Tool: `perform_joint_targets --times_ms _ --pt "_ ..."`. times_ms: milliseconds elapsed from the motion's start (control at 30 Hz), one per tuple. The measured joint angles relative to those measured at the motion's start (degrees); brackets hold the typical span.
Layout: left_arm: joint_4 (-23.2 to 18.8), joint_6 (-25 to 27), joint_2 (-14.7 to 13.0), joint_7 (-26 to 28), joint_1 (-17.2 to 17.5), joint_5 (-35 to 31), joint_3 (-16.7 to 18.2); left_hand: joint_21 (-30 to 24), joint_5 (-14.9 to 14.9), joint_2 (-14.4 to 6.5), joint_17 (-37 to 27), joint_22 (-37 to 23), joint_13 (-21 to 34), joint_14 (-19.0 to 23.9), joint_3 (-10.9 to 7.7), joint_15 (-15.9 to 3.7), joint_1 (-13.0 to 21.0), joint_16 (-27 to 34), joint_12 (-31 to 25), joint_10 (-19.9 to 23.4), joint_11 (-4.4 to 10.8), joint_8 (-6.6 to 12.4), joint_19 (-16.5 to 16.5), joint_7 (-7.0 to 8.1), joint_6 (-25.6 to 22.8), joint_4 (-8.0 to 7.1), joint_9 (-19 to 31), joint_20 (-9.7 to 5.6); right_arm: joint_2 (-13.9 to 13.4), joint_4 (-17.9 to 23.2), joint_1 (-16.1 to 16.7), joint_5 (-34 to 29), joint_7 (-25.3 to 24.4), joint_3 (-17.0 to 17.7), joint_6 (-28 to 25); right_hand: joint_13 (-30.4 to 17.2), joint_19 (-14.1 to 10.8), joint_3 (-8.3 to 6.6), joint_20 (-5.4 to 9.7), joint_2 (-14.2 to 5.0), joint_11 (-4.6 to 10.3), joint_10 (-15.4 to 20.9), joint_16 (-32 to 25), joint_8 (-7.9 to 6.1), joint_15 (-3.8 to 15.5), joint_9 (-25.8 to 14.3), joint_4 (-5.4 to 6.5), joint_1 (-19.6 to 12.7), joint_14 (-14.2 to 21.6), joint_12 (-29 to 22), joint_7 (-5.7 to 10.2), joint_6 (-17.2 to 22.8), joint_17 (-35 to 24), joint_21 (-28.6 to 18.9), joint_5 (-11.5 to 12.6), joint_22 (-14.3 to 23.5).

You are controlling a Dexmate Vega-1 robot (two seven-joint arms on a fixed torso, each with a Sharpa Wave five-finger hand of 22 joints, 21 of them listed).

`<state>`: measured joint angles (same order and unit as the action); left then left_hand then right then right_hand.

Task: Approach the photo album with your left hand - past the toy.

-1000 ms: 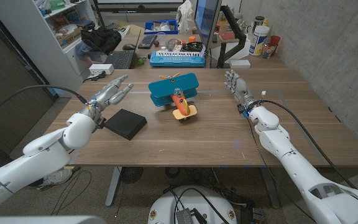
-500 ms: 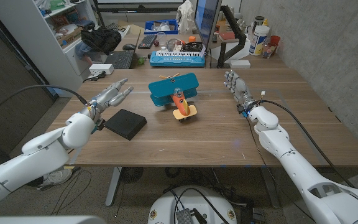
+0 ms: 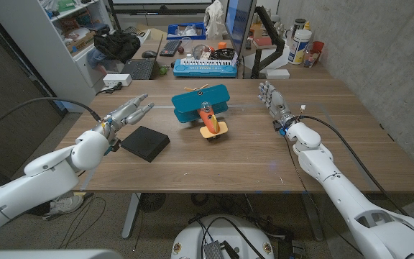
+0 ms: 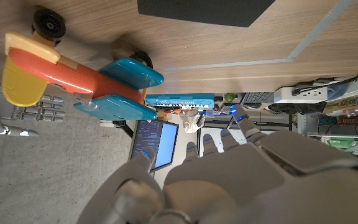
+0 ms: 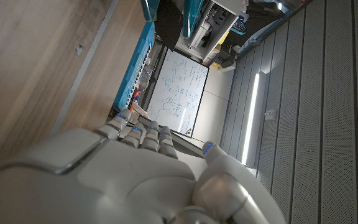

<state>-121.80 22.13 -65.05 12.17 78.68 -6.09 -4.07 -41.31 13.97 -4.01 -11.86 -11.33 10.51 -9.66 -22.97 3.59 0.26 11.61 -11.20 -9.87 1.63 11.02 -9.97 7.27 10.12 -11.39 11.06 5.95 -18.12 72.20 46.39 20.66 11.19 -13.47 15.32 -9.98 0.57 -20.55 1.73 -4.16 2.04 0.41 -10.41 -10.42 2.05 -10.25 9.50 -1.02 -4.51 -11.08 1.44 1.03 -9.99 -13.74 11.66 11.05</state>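
I see my left hand (image 3: pixel 126 111) up over the left part of the wooden desk (image 3: pixel 264 155). Its fingers are stretched out and a little apart, and it holds nothing. They point toward the far side of the desk.

The photo album (image 3: pixel 144 143) is a flat black thing lying on the desk. It sits just beside my left hand, on the side nearer to me and a bit toward the middle. I cannot tell if the hand touches it; it looks apart. In the left wrist view I see one black corner of the album (image 4: pixel 204 11) on the wood, away from my fingers (image 4: pixel 225 140).

The toy (image 3: pixel 203 109) is a plane with blue wings, an orange body and a yellow tail. It stands near the middle of the desk, to the right of the album and apart from it. In the left wrist view the plane (image 4: pixel 79 74) shows its black wheels on the wood.

My right hand (image 3: pixel 272 97) is over the right side of the desk, well apart from the toy. Its fingers are straight, close side by side, and hold nothing.

Behind the desk I see a small blue keyboard (image 3: pixel 205 67) and a screen (image 3: pixel 238 21).
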Motion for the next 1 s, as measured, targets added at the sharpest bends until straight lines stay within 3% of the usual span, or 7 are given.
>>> perform_joint_targets --times_ms 1000 --pt "-0.83 3.32 -4.05 -2.21 -1.68 3.26 -2.23 0.00 -0.22 0.00 -0.28 -0.27 0.20 -0.15 0.80 0.14 0.01 0.00 0.00 0.00 0.00 0.00 0.00 0.00 0.00 0.01 -0.01 -0.01 0.29 -0.87 -0.30 -0.14 0.33 -0.02 0.06 0.00 0.00 0.00 0.00 0.00 0.00 0.00 0.00 0.00 0.00 0.00 0.00 0.00 0.00 0.00 0.00 0.00 0.00 0.00 0.00 0.00"
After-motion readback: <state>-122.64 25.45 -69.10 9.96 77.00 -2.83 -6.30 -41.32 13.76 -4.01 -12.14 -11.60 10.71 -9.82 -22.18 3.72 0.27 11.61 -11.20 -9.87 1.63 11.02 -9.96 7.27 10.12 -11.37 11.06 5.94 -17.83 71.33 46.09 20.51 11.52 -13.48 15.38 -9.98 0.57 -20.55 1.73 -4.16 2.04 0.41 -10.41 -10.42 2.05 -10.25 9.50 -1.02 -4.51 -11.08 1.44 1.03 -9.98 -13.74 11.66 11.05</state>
